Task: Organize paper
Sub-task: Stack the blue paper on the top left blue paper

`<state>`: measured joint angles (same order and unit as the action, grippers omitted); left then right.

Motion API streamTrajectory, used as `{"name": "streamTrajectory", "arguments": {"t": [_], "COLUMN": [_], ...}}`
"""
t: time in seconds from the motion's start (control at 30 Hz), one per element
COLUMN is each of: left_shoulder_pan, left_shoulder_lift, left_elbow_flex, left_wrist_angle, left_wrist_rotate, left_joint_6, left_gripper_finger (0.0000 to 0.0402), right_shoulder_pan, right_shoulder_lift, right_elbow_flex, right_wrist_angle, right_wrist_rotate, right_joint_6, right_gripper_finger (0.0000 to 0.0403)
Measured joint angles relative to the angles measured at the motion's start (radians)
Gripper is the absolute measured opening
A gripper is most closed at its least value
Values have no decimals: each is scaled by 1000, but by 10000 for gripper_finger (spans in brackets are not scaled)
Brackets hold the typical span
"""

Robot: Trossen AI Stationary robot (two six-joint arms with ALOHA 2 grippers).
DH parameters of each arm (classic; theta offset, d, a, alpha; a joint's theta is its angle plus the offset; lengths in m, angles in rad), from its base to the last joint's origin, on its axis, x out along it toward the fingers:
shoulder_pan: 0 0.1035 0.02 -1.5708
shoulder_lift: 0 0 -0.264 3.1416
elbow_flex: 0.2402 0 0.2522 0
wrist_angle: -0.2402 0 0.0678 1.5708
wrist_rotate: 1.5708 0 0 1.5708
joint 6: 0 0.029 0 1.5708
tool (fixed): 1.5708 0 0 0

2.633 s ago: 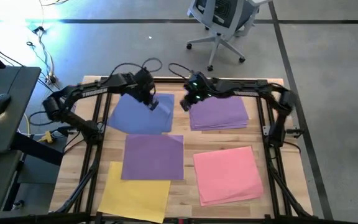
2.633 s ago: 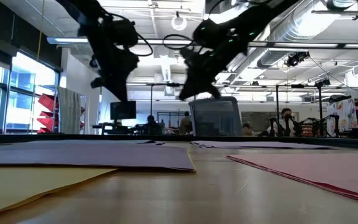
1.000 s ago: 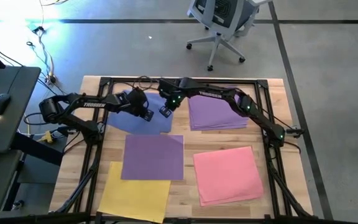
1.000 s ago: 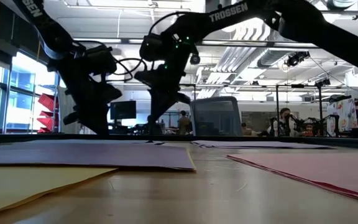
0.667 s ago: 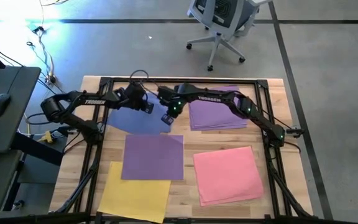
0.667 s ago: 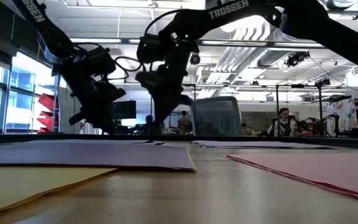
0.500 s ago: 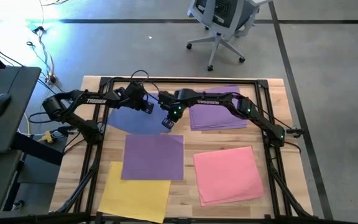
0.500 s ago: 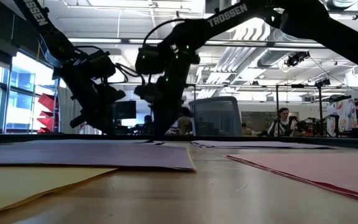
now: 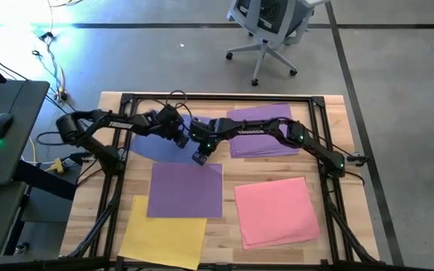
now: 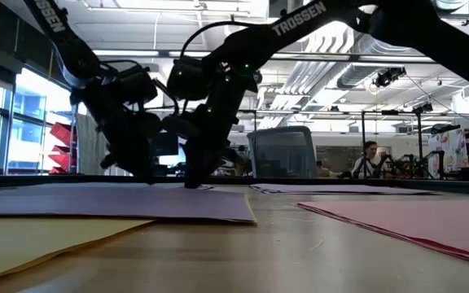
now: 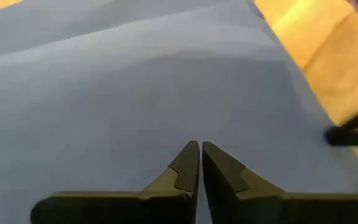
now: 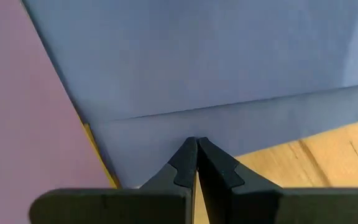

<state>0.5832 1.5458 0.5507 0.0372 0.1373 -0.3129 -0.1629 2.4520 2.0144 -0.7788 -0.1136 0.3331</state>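
Note:
The paper lies flat in piles on the wooden table: periwinkle blue sheets (image 9: pixel 157 143) at the far left, a purple stack (image 9: pixel 266 135) at the far right, a purple sheet (image 9: pixel 185 190) in the middle, a yellow one (image 9: pixel 164 235) near left, and pink (image 9: pixel 277 211) near right. My left gripper (image 9: pixel 181 138) is shut, its tips down at the blue paper's right part (image 11: pixel 199 144). My right gripper (image 9: pixel 200 157) is shut at the blue pile's near right corner (image 12: pixel 196 140). Two blue sheets show there, slightly offset. My left gripper has its shut tips on or just above the top blue sheet (image 11: pixel 166 118), slanting down from the table's left; I cannot tell whether they touch it. My right gripper sets its shut tips on the lower blue sheet's right edge strip (image 12: pixel 229 127), close to its right corner. It points steeply down, coming from the table's right. The sheet lies flat on the table.
A black frame (image 9: pixel 217 96) borders the table. Bare wood (image 12: pixel 297 168) shows beside the blue corner, and the middle purple sheet's far edge (image 12: pixel 23 93) lies close to my right fingers. An office chair (image 9: pixel 266 30) stands beyond the far edge.
My right gripper, shut, has gone toward the table's near edge and down, from above the blue paper's right edge to its near right corner. My left gripper has sunk and rolled slightly over the blue paper. The sheets have kept their places.

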Motion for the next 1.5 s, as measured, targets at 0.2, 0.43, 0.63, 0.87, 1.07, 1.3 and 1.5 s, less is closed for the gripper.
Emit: {"name": "streamTrajectory", "arguments": {"t": [0.2, 0.43, 0.63, 0.87, 1.07, 1.3, 1.5], "left_shoulder_pan": [15, 47, 72, 93, 174, 224, 183], "left_shoulder_lift": [84, 90, 66, -158, -244, -63, -7], "left_elbow_flex": [4, 3, 0, 36, 79, 43, 42], "left_wrist_angle": [132, 177, 168, -55, -380, -340, -255], "left_wrist_rotate": [25, -16, -23, -40, -289, -220, -146], "left_joint_6": [-71, -158, -176, -144, 26, 60, -42], "left_gripper_finger": [0, 0, 0, 0, 0, 0, 0], "right_shoulder_pan": [19, 21, 14, -17, -47, -80, -85], "right_shoulder_lift": [1, 2, -32, -100, -73, -11, 10], "right_elbow_flex": [0, 0, -2, -2, -2, -2, -1], "right_wrist_angle": [-6, -5, -23, -69, -128, -56, 19], "right_wrist_rotate": [-22, -30, -39, 5, -3, -21, -66], "right_joint_6": [-21, -68, -98, -32, 32, 25, 20], "right_gripper_finger": [0, 0, 0, 0, 0, 0, 0]}}
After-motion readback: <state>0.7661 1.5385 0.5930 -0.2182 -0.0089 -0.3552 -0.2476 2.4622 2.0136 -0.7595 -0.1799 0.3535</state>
